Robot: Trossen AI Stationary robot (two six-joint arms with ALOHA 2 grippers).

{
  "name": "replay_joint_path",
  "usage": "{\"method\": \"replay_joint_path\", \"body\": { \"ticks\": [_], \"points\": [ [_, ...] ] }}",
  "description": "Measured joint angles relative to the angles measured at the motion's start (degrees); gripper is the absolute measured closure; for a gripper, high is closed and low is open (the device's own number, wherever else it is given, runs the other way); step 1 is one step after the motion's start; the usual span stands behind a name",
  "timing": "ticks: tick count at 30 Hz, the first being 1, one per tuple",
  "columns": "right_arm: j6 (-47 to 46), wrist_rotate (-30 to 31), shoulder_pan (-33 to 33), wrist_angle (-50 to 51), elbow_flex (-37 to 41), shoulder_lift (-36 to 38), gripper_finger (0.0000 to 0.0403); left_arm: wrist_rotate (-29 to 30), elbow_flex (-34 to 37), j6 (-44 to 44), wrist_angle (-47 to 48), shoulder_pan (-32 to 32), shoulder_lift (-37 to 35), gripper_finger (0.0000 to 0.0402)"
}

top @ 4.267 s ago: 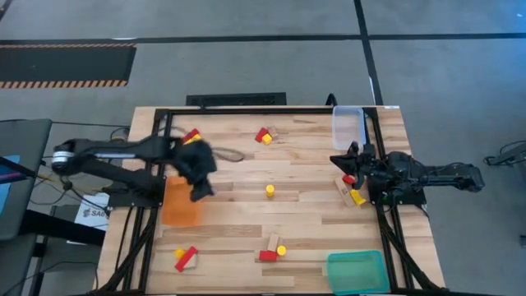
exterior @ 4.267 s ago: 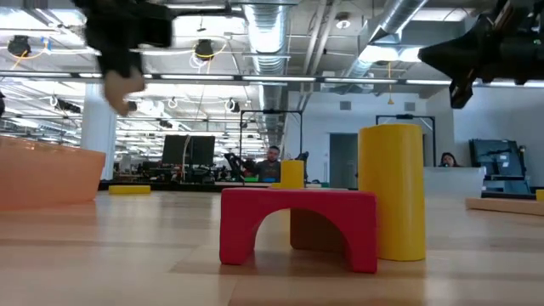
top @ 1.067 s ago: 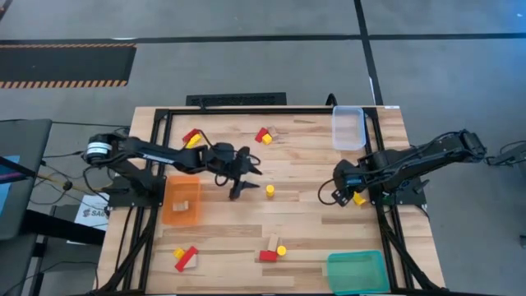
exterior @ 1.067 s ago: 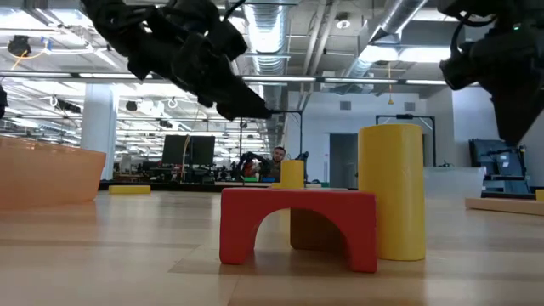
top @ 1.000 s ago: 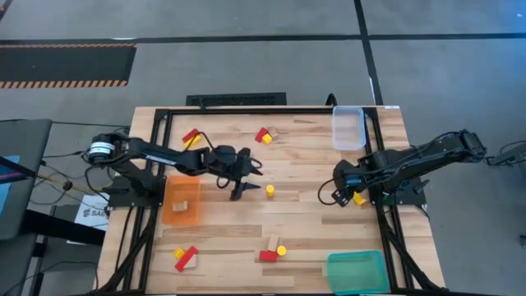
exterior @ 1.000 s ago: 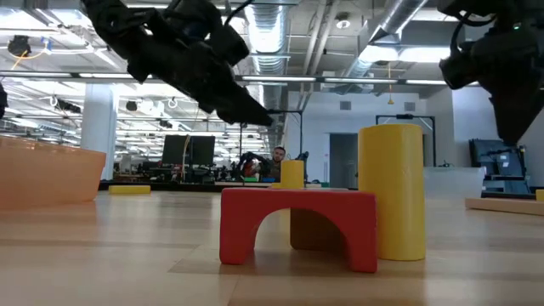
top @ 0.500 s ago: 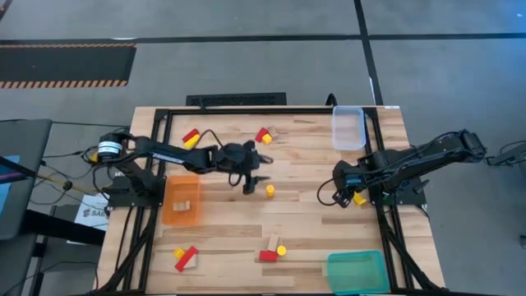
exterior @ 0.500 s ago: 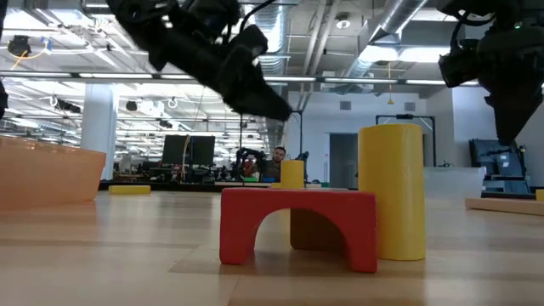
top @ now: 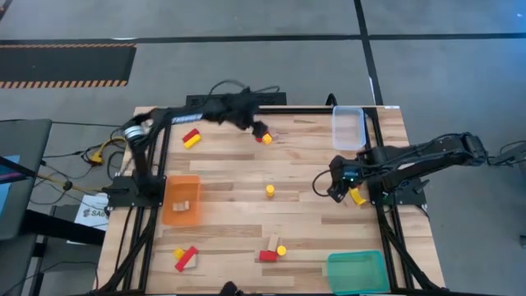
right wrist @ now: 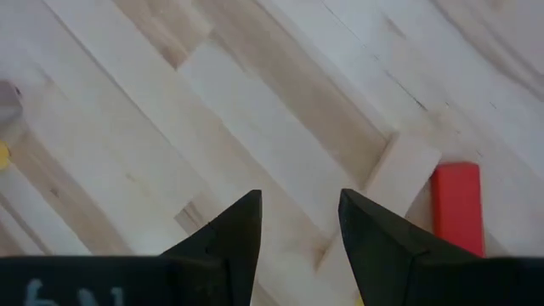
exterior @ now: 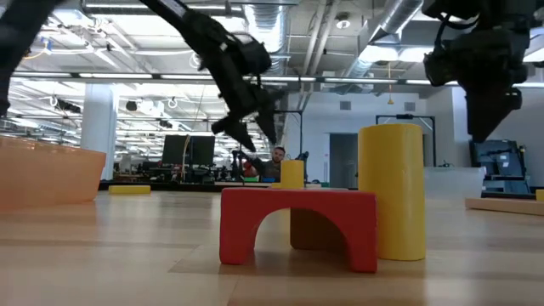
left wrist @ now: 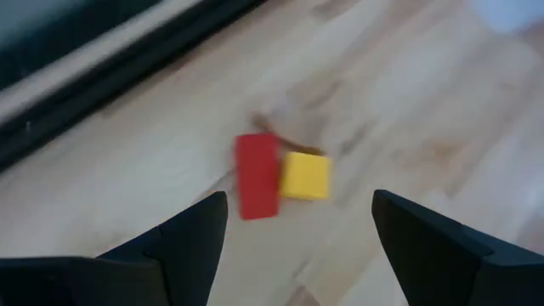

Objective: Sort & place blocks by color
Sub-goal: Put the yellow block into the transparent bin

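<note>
My left tool (top: 257, 130) hangs released, empty, over the red block (left wrist: 257, 175) and yellow cube (left wrist: 305, 176) at the counter's (top: 304, 168) far edge. My right tool (top: 335, 189) hangs parted, empty, beside a wood bar (right wrist: 399, 172) and red block (right wrist: 456, 205).

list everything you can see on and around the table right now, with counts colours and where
orange tray: one, left side of the table, a wood block inside
clear tray: one, far right corner
green tray: one, near right corner
red and yellow pair: one of each, far left
red and yellow pair: one of each, far middle, below the left gripper
yellow cylinder: one, table centre
red, yellow, wood cluster: near left
red arch, wood block, yellow cylinder: near middle
yellow block: one, right side, by the right gripper
red block and wood block: one each, right side
person: one, room behind
left gripper: open, far middle
right gripper: open, right side
</note>
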State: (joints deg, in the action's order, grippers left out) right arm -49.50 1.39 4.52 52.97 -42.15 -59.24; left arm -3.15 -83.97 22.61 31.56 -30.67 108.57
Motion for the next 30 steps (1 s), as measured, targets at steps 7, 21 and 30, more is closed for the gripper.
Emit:
{"method": "replay_joint_path", "body": {
  "ticks": [7, 21, 30],
  "points": [
    [0.01, -0.17, -0.18, -0.97, 0.00, 0.01, 0.0231, -1.25, -19.29, -4.09, 14.00, 1.56, 13.70, 0.0130],
    [0.04, -0.15, -0.16, -1.27, 0.00, 0.00, 0.0239, 3.87, -27.51, -8.02, 21.85, 4.03, 25.49, 0.0134],
    [0.38, 0.07, -0.14, -1.19, 0.00, 0.02, 0.0240, 5.46, -27.49, -9.29, 21.21, 4.48, 25.62, 0.0134]
  ]
}}
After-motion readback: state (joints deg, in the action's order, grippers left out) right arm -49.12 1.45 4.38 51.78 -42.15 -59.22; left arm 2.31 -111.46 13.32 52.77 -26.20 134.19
